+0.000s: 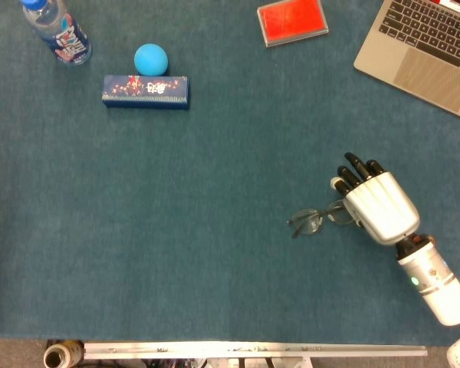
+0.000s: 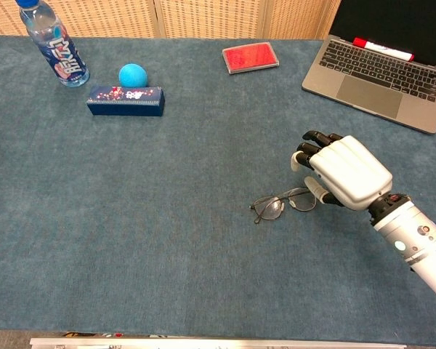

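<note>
Nearest, the right hand (image 2: 345,173) hovered over the right end of the glasses (image 2: 283,203), fingers (image 2: 310,139) curled and holding nothing. To grasp well, it likely needed to pinch the frame, not a lens. Farther off, beyond the glasses, lay the blue box (image 2: 125,100) and laptop (image 2: 378,73).

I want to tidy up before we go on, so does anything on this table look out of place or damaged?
Nothing looks damaged or spilled. The glasses lie loose beside the right hand, and the bottle stands upright.
</note>
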`<move>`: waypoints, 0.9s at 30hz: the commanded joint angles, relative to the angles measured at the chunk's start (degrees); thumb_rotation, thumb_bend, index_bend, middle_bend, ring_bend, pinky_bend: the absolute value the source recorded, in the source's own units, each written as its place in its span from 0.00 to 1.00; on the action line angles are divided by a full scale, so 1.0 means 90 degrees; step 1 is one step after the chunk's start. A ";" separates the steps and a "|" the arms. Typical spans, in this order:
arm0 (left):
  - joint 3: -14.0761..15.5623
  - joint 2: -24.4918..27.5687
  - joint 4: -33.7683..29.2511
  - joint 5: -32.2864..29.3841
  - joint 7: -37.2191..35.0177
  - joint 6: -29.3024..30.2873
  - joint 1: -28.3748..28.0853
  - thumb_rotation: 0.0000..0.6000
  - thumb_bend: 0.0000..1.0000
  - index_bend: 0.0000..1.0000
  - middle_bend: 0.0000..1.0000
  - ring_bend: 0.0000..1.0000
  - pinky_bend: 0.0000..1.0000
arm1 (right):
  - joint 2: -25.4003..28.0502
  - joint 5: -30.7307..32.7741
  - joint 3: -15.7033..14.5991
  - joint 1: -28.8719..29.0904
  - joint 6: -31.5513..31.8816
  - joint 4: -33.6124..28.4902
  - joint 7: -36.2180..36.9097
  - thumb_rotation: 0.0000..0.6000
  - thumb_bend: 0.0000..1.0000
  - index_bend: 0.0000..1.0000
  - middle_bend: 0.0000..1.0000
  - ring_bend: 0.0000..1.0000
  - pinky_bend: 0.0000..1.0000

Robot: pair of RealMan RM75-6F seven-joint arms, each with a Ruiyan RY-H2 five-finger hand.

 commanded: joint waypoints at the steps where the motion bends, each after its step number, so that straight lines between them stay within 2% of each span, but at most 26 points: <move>1: -0.0004 0.0007 0.0003 -0.0004 0.0003 0.0007 0.0002 1.00 0.00 0.64 0.50 0.35 0.55 | -0.0024 -0.0012 0.0003 0.0001 0.0014 0.0037 -0.0003 1.00 0.44 0.43 0.39 0.19 0.39; 27: -0.0131 0.0087 -0.0040 -0.0253 -0.0071 0.0088 0.0070 1.00 0.00 0.64 0.50 0.35 0.55 | -0.0120 0.0119 -0.0039 0.0009 -0.0211 0.0437 0.0012 1.00 0.44 0.43 0.39 0.19 0.39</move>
